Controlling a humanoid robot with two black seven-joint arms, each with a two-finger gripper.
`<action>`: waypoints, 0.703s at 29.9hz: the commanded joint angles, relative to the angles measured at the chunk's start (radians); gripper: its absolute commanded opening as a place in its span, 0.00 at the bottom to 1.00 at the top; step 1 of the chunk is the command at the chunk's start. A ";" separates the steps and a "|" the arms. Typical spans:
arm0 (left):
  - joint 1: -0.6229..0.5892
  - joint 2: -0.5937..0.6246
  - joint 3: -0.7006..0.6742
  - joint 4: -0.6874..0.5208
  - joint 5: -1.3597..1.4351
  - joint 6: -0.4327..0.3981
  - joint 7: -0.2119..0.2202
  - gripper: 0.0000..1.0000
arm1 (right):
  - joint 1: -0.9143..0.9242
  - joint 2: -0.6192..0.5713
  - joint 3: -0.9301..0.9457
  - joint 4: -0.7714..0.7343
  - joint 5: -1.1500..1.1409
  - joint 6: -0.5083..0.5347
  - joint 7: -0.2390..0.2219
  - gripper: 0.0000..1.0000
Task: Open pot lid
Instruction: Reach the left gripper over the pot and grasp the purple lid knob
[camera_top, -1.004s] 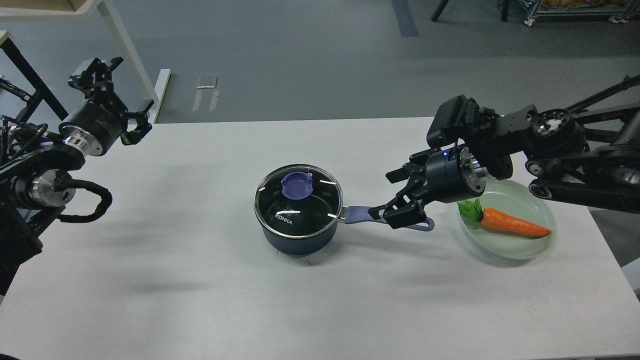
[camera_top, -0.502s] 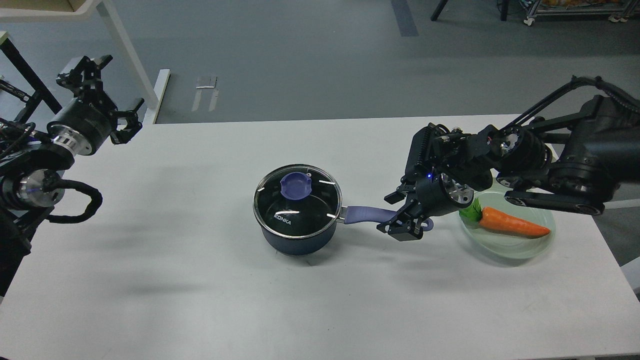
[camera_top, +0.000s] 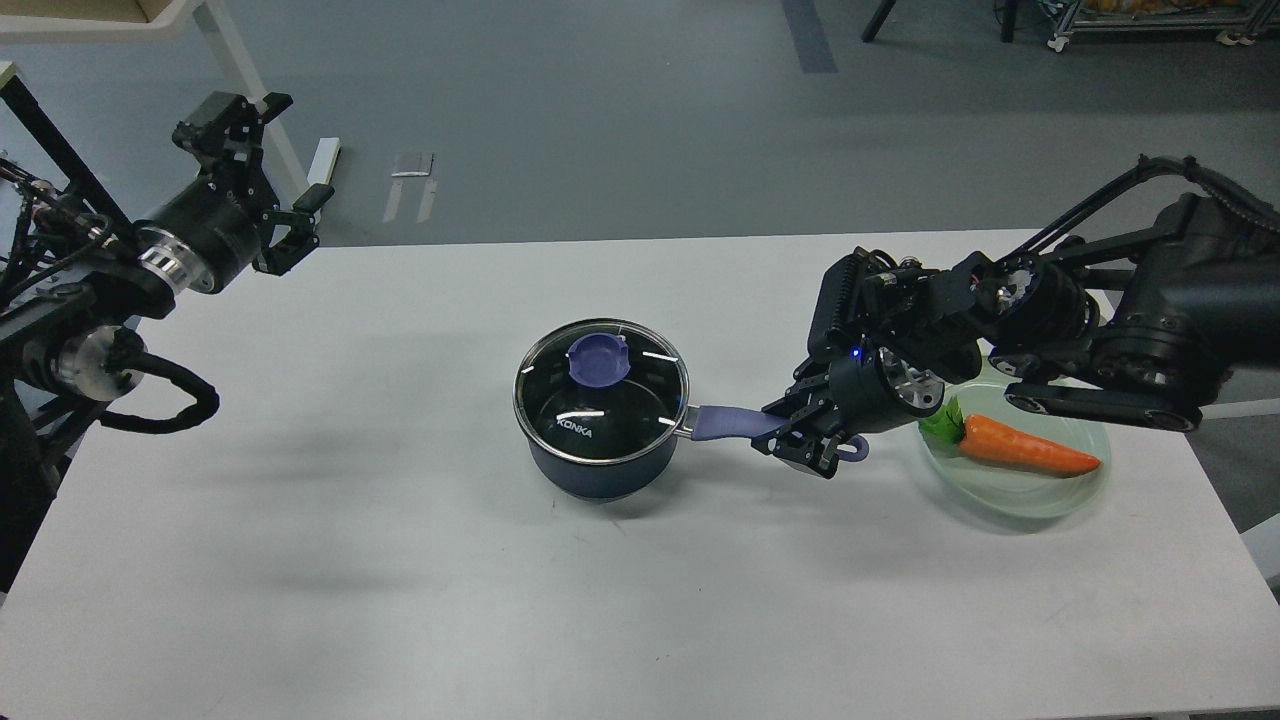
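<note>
A dark blue pot (camera_top: 600, 465) stands in the middle of the white table (camera_top: 400, 560). Its glass lid (camera_top: 600, 395) with a purple knob (camera_top: 598, 360) lies closed on it. The pot's purple handle (camera_top: 722, 423) points right. My right gripper (camera_top: 797, 435) is shut around the far part of that handle, low over the table. My left gripper (camera_top: 290, 150) is open and empty, raised above the table's back left corner, far from the pot.
A pale green plate (camera_top: 1000, 505) with a toy carrot (camera_top: 1025, 447) sits at the right, just behind my right wrist. A white table leg (camera_top: 255, 110) stands on the floor behind my left gripper.
My right gripper has closed on the pot handle, and the pot has shifted slightly right. My left gripper has moved right and turned.
</note>
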 joint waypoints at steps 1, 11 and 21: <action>-0.009 0.010 -0.001 -0.085 0.142 0.003 -0.004 0.99 | 0.001 0.000 0.000 0.003 0.002 0.000 0.002 0.22; -0.078 0.016 -0.001 -0.382 0.822 0.108 -0.008 0.99 | 0.006 -0.004 0.002 0.003 0.010 0.000 0.002 0.22; -0.074 -0.053 0.064 -0.439 1.458 0.218 -0.007 0.99 | 0.001 -0.006 0.003 0.005 0.010 0.000 0.005 0.22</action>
